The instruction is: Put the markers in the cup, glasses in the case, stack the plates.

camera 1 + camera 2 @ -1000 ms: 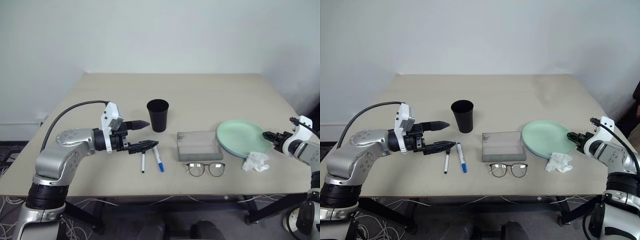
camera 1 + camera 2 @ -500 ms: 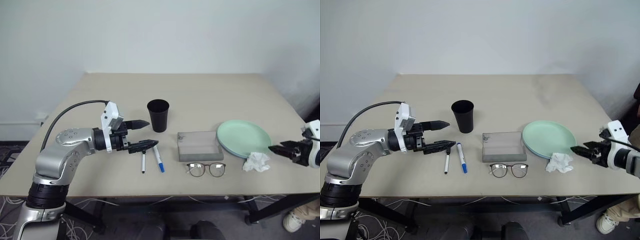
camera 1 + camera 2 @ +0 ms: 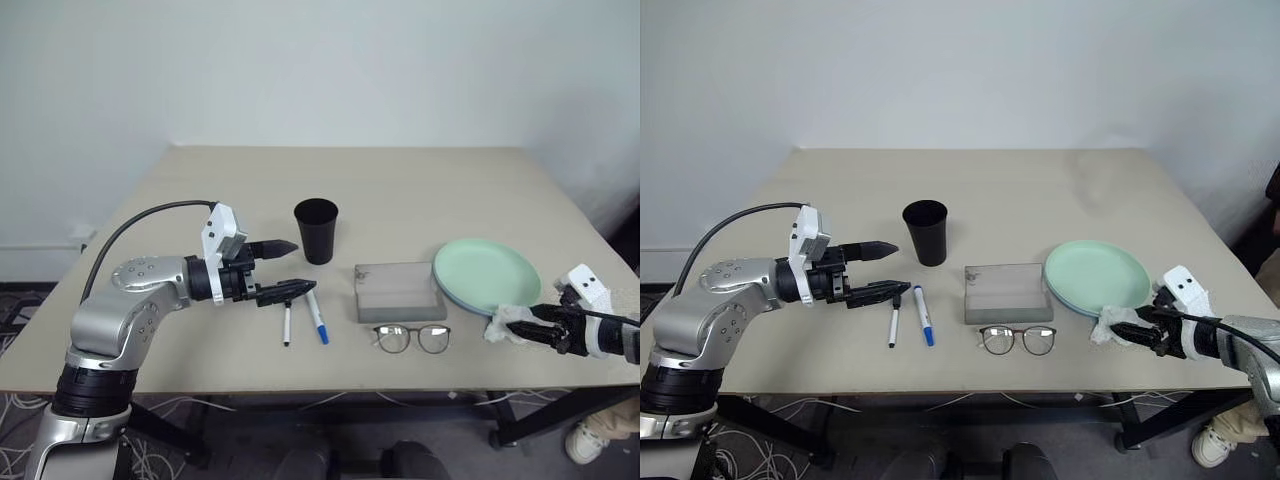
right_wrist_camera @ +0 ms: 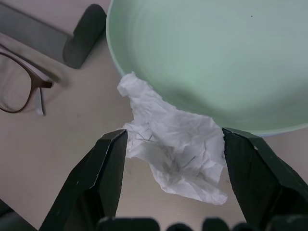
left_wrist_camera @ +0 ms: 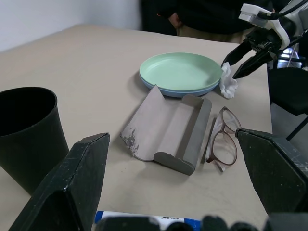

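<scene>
The black cup stands upright mid-table. Two markers lie in front of it, one black-capped and one blue-capped. My left gripper hovers open just left of the cup, above the markers' far ends. Right of them the grey case lies with the glasses in front of it. The pale green plate rests on the light blue plate. My right gripper is open, with a finger on either side of the crumpled white tissue by the plates' near rim.
The tissue sits close to the table's front right edge. A black cable loops from my left wrist. The far half of the table is bare.
My right gripper has left the plates' right rim, swung back toward the front edge and come leftward over the tissue, rolling as it went. The left arm kept still.
</scene>
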Tool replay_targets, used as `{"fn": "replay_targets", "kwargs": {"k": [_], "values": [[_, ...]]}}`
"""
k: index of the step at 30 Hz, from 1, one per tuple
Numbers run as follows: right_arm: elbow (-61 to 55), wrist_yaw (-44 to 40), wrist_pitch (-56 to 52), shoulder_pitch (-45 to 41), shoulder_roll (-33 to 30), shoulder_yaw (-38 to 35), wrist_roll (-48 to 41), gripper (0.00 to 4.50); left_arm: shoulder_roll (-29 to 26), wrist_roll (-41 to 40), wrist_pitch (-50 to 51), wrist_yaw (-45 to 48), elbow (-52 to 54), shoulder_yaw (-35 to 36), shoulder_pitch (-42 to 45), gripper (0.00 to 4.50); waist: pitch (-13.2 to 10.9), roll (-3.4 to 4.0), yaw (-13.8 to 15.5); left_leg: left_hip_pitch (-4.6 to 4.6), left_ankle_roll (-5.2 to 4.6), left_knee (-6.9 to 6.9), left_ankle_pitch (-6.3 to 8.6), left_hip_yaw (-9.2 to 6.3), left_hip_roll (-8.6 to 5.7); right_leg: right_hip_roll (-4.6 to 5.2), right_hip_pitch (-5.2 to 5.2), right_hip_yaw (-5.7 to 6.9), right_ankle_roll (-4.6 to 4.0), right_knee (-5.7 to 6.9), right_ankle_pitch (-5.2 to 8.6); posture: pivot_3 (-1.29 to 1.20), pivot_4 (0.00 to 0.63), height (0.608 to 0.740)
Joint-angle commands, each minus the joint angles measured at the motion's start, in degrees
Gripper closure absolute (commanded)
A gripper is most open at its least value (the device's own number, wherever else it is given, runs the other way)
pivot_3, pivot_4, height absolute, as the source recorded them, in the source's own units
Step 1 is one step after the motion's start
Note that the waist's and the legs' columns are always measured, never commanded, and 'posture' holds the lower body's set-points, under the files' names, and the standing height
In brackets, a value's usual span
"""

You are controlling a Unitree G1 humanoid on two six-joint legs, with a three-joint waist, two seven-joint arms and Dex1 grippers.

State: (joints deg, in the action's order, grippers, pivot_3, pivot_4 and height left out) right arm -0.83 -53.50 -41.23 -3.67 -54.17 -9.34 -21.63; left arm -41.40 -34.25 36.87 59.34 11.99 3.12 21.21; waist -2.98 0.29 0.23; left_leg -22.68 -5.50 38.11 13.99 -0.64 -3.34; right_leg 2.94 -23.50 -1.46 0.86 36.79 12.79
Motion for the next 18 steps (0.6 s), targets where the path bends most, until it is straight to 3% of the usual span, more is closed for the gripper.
{"fn": "replay_targets", "kwargs": {"k": [1, 3, 6, 14, 18], "values": [[-1.12, 1.41, 2.14, -0.19, 0.93, 1.55, 2.08, 1.20, -0.80, -0.46, -0.32, -0.19, 1.52, 1.31, 0.81, 0.00, 0.00, -0.03, 0.00, 0.02, 0.00, 0.00, 0.00, 0.00, 0.01, 0.00, 0.00, 0.01, 0.10, 0.00, 0.06, 0.00, 0.000, 0.731], [-0.63, 1.95, 2.71, -0.26, 1.26, 1.76, 2.81, 1.20, -0.85, -0.56, -0.21, -0.30, 1.73, 1.40, 0.70, 0.00, 0.00, -0.02, 0.01, 0.03, 0.00, 0.00, 0.00, 0.00, 0.02, 0.02, 0.01, 0.03, 0.16, 0.00, 0.07, 0.00, 0.000, 0.731], [0.53, 3.01, 3.88, -0.80, 1.72, 1.99, 4.09, 1.81, -0.86, -0.59, -0.19, -0.36, 1.77, 1.40, 0.64, 0.00, 0.00, -0.03, 0.00, 0.03, 0.00, 0.01, 0.00, 0.01, 0.02, 0.03, 0.00, 0.04, 0.18, 0.00, 0.07, 0.00, 0.000, 0.731], [1.44, 2.59, 5.09, -1.60, 0.84, 1.41, 4.38, 4.45, -0.65, -0.61, -0.21, -0.47, 1.78, 1.25, 0.67, 0.00, 0.00, 0.00, 0.06, -0.02, 0.00, 0.00, 0.00, 0.02, 0.00, 0.04, -0.03, 0.06, -0.04, 0.00, -0.07, 0.00, 0.000, 0.731], [-0.27, -3.39, 3.24, -2.13, -2.84, -1.13, 0.40, 4.45, -0.60, -0.55, -0.29, -0.41, 1.63, 1.14, 0.72, 0.00, -0.02, 0.03, 0.15, -0.03, 0.00, 0.01, 0.00, 0.03, -0.03, 0.07, -0.03, 0.06, -0.04, 0.00, -0.08, 0.00, 0.000, 0.731]]}}
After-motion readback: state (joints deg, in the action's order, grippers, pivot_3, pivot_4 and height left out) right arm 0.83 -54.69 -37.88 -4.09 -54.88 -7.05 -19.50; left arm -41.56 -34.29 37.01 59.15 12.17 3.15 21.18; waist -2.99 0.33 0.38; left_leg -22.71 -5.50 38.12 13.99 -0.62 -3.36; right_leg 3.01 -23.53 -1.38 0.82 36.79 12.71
